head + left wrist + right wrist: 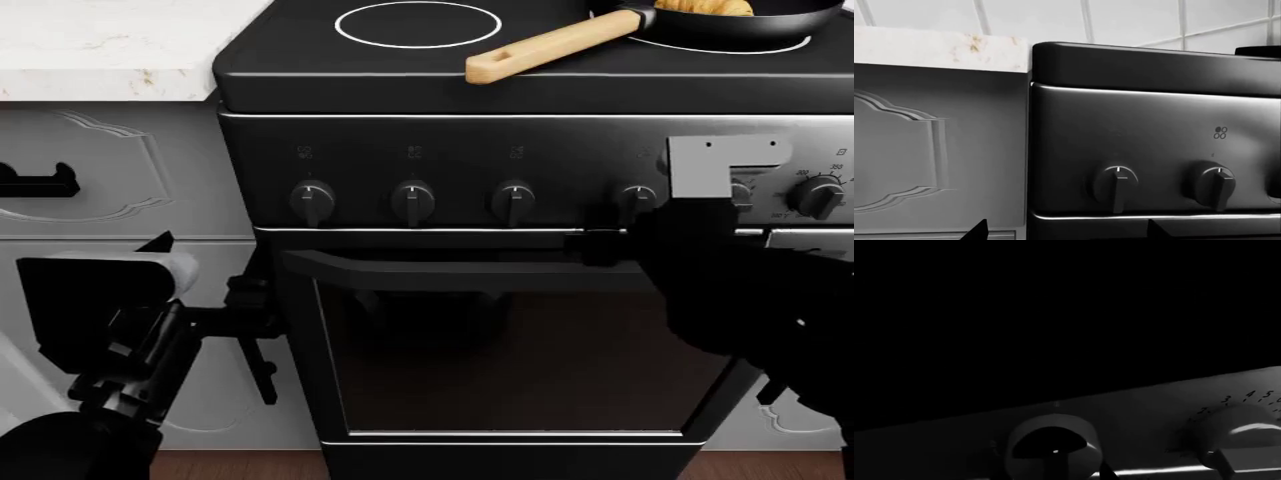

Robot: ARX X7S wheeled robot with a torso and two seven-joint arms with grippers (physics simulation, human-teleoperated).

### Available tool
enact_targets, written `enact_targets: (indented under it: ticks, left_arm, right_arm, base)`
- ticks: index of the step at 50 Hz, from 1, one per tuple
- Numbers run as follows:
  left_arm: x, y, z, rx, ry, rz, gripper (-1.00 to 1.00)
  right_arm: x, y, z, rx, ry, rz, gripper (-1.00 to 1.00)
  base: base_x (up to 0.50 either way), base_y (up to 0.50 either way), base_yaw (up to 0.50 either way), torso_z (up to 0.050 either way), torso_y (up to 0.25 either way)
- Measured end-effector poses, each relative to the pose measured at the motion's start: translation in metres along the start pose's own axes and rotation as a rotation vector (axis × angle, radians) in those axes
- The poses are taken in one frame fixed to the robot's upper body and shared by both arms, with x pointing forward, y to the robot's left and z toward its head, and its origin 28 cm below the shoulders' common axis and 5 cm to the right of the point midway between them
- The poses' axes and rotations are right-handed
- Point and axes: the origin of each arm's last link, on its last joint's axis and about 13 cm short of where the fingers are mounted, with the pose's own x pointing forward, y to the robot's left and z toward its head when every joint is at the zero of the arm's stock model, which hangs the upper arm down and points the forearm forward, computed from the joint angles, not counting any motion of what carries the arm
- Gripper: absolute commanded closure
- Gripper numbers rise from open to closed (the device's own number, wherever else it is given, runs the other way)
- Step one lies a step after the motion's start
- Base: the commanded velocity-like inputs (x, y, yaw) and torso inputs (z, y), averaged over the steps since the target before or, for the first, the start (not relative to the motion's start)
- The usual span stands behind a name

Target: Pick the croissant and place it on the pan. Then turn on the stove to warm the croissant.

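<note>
The croissant [703,7] lies in the black pan [787,25] on the stove's [400,90] front right burner. The pan's wooden handle [547,47] points forward and left. My right arm [727,260] reaches up to the front knob row and hides the fifth knob in the head view. In the right wrist view the fourth knob [1054,440] sits between the jaws of my right gripper [1059,475], with one fingertip [1105,472] against its side. My left gripper [1067,234] hangs open and empty low in front of the cabinet, left of the oven door; it shows in the head view as my left gripper [256,335].
A marble counter [107,45] adjoins the stove on the left, above grey cabinet fronts with a black pull [40,180]. The oven door handle [441,272] juts out below the knobs [414,200]. A numbered knob [1241,432] sits beside the gripped one.
</note>
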Motion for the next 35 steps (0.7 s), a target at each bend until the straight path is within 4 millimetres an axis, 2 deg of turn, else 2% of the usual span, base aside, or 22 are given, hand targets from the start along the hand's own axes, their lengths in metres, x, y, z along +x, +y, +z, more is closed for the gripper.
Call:
enact_targets:
  ticks: [11,35]
  left_arm:
    - [-0.0006,0.0000,0.0003,-0.002,-0.001,0.000,-1.00]
    - [-0.0012,0.0002,0.0002,-0.007,-0.002,0.002,-1.00]
  right_arm:
    - [-0.0002,-0.0011,-0.0003,-0.013,-0.003,-0.004,1.00]
    - [-0.0001,-0.0064,-0.0015,-0.193,-0.012,-0.013,1.00]
  base:
    - [0.00,0.00,0.00,0.000,0.000]
    - [0.00,0.00,0.00,0.000,0.001]
